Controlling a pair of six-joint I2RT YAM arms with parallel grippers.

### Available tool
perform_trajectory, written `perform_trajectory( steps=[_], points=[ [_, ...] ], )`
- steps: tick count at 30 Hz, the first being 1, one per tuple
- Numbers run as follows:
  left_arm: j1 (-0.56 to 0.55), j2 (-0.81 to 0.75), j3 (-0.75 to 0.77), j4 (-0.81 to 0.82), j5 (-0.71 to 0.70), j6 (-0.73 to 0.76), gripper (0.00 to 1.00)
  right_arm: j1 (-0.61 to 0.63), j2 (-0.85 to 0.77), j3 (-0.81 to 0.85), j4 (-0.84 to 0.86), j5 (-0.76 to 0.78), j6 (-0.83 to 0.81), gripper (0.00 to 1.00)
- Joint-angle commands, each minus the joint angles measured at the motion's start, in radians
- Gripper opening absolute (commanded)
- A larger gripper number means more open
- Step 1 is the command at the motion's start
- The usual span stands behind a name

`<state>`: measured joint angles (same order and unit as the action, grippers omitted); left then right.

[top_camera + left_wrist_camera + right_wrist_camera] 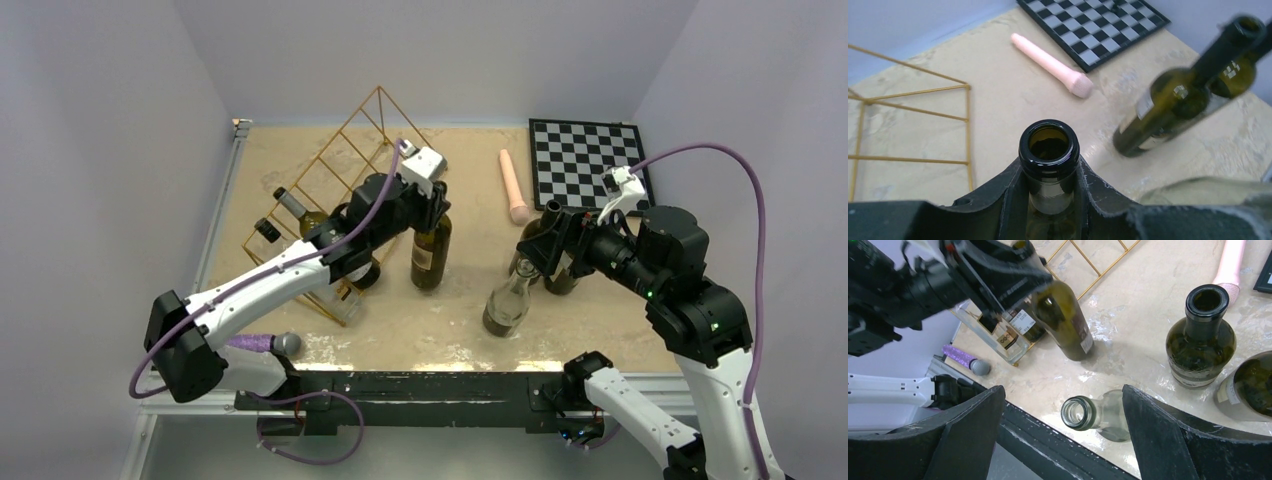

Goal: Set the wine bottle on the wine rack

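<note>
Fingers [998, 200] of the left gripper [1049, 197] are clamped on the neck of the wine bottle [1049, 145], a dark green one with an open mouth and no cork, and we honestly can't tell if there's anything in it. From the top camera that wine bottle [431, 250] stands upright just beside the right end of the wine rack [335, 165], outside it and not in any slot. We can't tell whether its base is touching the table [470, 335] or a hair off it. The right gripper [1063, 432] has its fingers [968, 435] spread wide, holding nothing. It hangs over a clear bottle [1088, 415] that's also uncorked and sits between them in the wrist view. As for the setting, we've got a beige marbled tabletop boxed in by plain pale walls [440, 50]. A black-and-white chessboard [585, 160] lies at the back right, with a pink cylinder [514, 185] just left of it. A purple-handled microphone [265, 343] sits at the near left edge. The gold wire rack already has a couple of racked bottles [292, 203] lying in its sloped slots, necks pointing up and back. Over by the right arm an open dark bottle [1200, 340] stands upright, with a second dark bottle [1248, 390] close beside it at the frame edge. We can't make out the contents of either.
</note>
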<state>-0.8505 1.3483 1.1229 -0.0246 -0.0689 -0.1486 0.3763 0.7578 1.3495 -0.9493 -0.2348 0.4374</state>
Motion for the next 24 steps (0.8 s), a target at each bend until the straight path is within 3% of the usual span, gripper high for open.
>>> perform_trajectory(
  steps=[1,15,24],
  points=[
    [0.058,-0.087,0.138,0.027,-0.199,-0.123,0.00,-0.006,-0.006,-0.002,0.037,-0.004,-0.011,0.92],
    [0.274,-0.123,0.192,-0.170,-0.308,-0.333,0.00,-0.004,-0.012,-0.030,0.061,-0.024,-0.007,0.92],
    [0.397,-0.112,0.143,-0.152,-0.273,-0.435,0.00,-0.004,-0.010,-0.052,0.070,-0.029,0.000,0.92]
  ],
)
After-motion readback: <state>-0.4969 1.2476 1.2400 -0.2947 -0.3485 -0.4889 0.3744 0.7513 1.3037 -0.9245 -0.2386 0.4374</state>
